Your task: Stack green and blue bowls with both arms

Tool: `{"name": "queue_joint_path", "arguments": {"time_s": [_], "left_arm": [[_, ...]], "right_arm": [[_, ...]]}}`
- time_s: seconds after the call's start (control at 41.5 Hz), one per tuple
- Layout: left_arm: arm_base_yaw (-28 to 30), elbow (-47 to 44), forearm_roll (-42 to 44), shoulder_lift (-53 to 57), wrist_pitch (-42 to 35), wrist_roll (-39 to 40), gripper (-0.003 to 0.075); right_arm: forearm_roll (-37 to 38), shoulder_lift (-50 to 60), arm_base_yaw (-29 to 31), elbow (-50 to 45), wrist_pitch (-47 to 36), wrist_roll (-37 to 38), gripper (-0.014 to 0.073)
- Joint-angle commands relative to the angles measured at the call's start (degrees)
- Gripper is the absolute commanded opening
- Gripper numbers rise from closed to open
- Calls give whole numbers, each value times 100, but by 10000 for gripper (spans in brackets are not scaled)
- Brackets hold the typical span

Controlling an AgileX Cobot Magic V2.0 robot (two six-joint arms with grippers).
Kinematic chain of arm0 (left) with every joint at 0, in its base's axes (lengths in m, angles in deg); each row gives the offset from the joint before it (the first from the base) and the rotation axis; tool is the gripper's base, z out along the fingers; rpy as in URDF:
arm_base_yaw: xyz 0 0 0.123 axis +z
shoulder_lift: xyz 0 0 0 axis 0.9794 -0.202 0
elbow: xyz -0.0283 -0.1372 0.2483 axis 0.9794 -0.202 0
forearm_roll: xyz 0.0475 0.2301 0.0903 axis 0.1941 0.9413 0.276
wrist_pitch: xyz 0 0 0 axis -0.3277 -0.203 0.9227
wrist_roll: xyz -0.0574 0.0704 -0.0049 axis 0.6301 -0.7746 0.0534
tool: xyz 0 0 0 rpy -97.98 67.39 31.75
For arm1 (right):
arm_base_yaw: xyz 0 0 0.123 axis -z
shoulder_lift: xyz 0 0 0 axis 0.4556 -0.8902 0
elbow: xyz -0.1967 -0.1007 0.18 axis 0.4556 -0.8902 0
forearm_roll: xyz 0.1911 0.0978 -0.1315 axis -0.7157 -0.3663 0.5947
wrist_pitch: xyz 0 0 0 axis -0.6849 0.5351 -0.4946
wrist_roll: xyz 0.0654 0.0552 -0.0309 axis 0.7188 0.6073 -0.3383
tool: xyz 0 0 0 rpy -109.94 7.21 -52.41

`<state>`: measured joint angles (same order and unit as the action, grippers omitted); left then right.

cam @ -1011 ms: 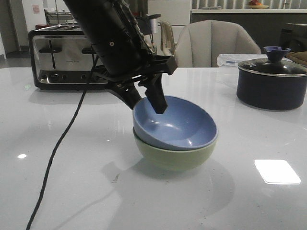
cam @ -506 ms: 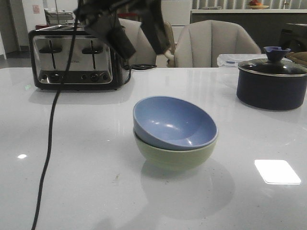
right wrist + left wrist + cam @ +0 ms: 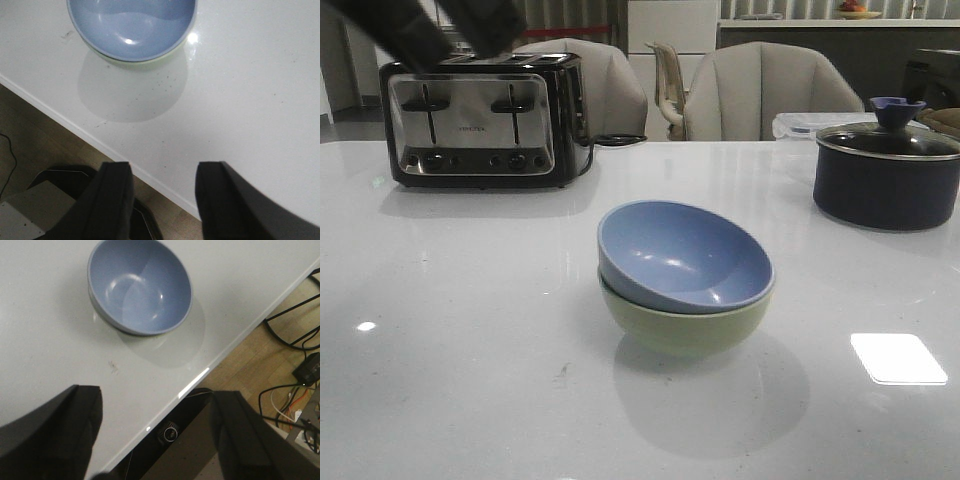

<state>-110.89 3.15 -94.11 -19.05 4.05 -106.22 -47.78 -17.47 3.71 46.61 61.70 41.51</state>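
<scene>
The blue bowl (image 3: 685,255) sat tilted inside the green bowl (image 3: 682,325); left gripper (image 3: 155,435) and right gripper (image 3: 162,200) both gaped wide, probably holding nothing.

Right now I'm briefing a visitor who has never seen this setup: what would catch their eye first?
The blue bowl sits nested and tilted inside the green bowl at the middle of the white table. Behind them to the left stands a shiny toaster, and a dark lidded pot sits at the far right. Both tools are open and hold nothing: left tool, right tool.
</scene>
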Motion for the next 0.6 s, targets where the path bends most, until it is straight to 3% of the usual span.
{"name": "queue_joint_path", "arguments": {"time_s": [0.0,0.12,0.337,0.578], "left_arm": [[-38,-355,158,677,-191,-21,470],[-38,-868,564,1344,-175,146,442],[-38,-1477,1832,2218,-291,1557,436],[-38,-1720,1878,2642,-581,1667,436]], "right_arm": [[-9,27,14,162,-311,-42,421],[-14,27,14,162,-310,-42,421],[-14,27,14,162,-305,-42,421],[-14,27,14,162,-293,-42,419]]}}
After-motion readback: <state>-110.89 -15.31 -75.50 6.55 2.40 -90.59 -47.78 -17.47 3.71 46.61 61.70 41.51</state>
